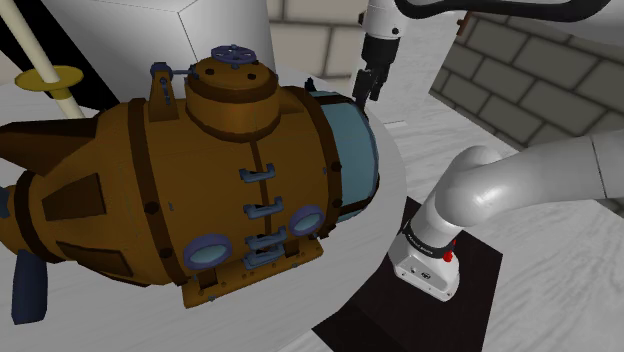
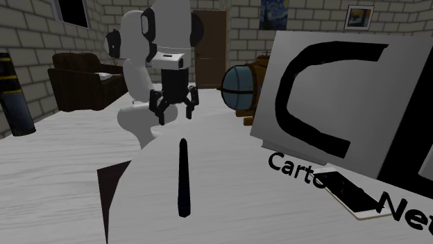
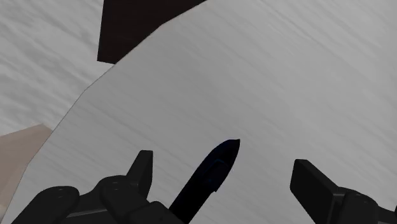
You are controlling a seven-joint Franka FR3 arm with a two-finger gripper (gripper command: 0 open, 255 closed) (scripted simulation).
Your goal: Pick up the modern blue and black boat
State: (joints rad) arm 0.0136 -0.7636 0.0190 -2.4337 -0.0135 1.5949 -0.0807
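The black gripper (image 2: 175, 113), fingers apart, hangs over the white table (image 2: 229, 187). In the second exterior view, the slim dark-blue boat (image 2: 182, 177) lies untouched at its six o'clock.

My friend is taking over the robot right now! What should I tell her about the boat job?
Gripper: open, holding nothing, hovers above the round white table.
Boat: slim, dark blue-black, lies flat on the table below the gripper. In the wrist view it sits between the open fingers, nearer one of them, touching neither.
Done: the gripper is roughly over the boat.
Left: lower, close on the hull, lift.
Watch out: a big brown submarine and a white box with black letters stand close by.
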